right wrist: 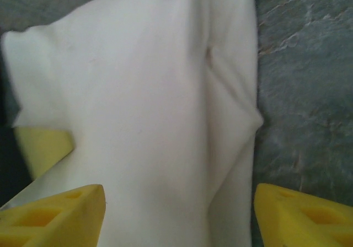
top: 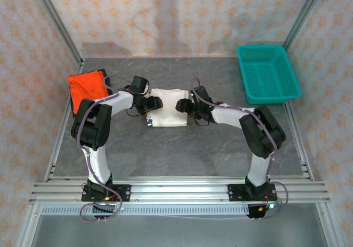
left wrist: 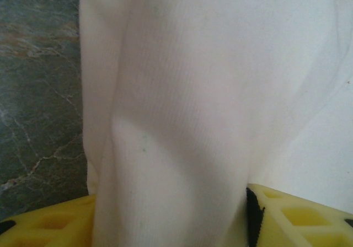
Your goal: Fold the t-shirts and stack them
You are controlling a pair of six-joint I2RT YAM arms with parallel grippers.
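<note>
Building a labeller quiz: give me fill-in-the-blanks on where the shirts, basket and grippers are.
1. The shirt between the left gripper and the right gripper is ___.
2. The orange shirt lies on the ___ arm's side.
3. The basket stands at the rear, on the ___ arm's side.

Missing words: white; left; right.

White t-shirt [top: 168, 113] seen folded into compact rectangle, laid flat mid-table [top: 182, 153]. Small blue patch shown at near-left corner. Soft creases and one raised fold seen running along cloth in wrist views. Orange t-shirt [top: 86, 88] seen folded, laid flat at far left, apart from white one.
</note>
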